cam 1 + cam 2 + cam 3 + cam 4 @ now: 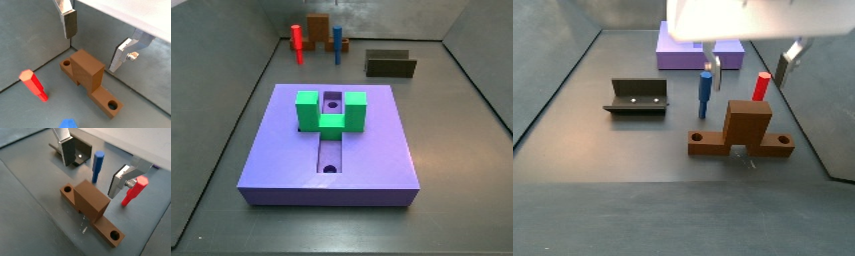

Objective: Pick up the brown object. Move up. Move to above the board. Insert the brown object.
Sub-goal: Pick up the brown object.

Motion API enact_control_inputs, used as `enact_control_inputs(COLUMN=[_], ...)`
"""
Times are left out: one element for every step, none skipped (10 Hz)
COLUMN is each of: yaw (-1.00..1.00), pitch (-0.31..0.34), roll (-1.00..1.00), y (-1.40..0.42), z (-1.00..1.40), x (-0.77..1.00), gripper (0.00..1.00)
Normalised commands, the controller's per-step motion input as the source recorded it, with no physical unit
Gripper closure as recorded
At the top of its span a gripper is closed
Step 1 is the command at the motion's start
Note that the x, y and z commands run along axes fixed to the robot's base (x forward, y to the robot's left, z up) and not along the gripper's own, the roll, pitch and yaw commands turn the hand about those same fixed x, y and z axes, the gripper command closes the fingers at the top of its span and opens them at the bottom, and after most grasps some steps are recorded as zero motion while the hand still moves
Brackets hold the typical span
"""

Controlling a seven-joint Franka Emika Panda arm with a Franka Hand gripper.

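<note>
Brown object [742,137], upright block, holed flanges, fingers [748,56] above

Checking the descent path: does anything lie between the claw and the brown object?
No. In both wrist views the open claw hangs over the brown object with only bare gap; the red peg stands aside.

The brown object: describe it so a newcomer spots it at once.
Beyond one end of the lavender board, a red peg and a blue peg stand on the floor. The brown object lies beside them, under the open tool. Unlike the slim pegs and dark fixture, it is a flat bar, holed at both ends, with a block at its middle.
</note>
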Motion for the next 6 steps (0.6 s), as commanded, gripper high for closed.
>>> enact_control_inputs(yaw=[-0.10, -0.14, -0.19, -0.21, -0.20, -0.20], pitch=[0.000, 0.000, 0.013, 0.020, 0.023, 0.023], roll=[-0.04, 0.00, 0.00, 0.00, 0.00, 0.00], y=[-0.05, 0.00, 0.01, 0.14, 0.17, 0.27], z=[-0.65, -0.43, -0.31, -0.19, -0.16, -0.08], x=[-0.07, -0.05, -0.10, -0.18, -0.20, -0.28], gripper=[0.00, 0.00, 0.00, 0.00, 0.00, 0.00])
